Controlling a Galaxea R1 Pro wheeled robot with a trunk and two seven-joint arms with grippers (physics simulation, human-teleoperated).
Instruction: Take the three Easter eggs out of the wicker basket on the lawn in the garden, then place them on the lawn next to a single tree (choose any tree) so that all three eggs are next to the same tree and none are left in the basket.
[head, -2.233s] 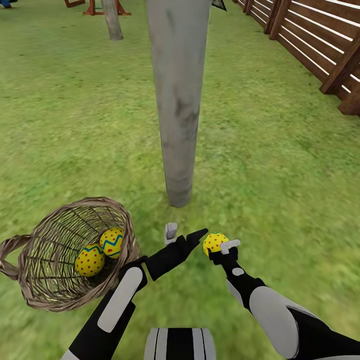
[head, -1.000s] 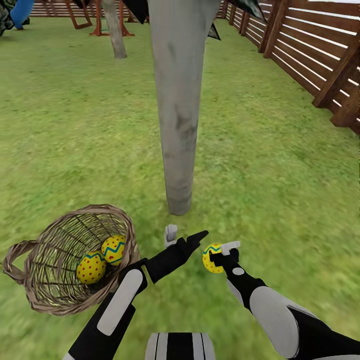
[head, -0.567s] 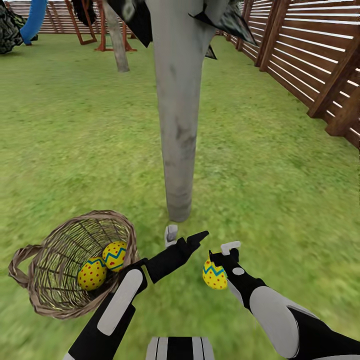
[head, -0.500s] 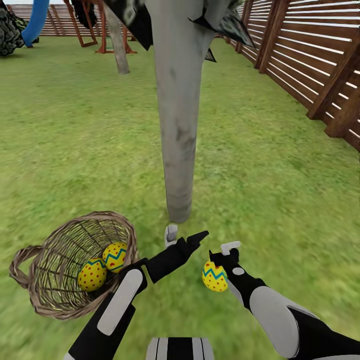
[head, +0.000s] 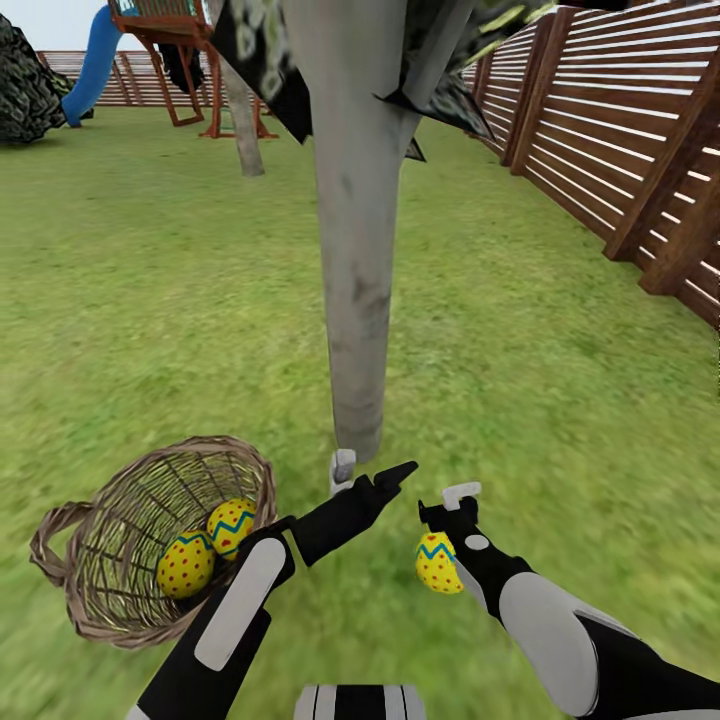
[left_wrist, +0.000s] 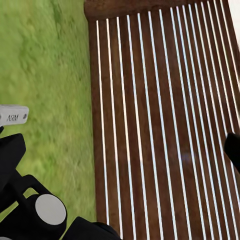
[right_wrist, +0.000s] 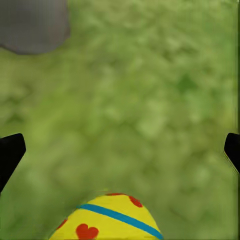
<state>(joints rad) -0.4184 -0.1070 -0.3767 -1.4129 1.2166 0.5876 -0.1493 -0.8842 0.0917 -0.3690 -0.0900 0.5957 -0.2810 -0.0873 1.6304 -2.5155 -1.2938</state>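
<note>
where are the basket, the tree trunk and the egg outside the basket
basket (head: 120, 615): head view, on the near woven wall.
tree trunk (head: 358, 300): head view, mid-height on the grey bark.
egg outside the basket (head: 437, 566): head view, on its yellow dotted side below the zigzag band.

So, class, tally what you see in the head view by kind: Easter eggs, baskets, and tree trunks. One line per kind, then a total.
Easter eggs: 3, two in the basket and one by the right gripper
Wicker baskets: 1
Tree trunks: 2, near and far
Total: 6
</note>
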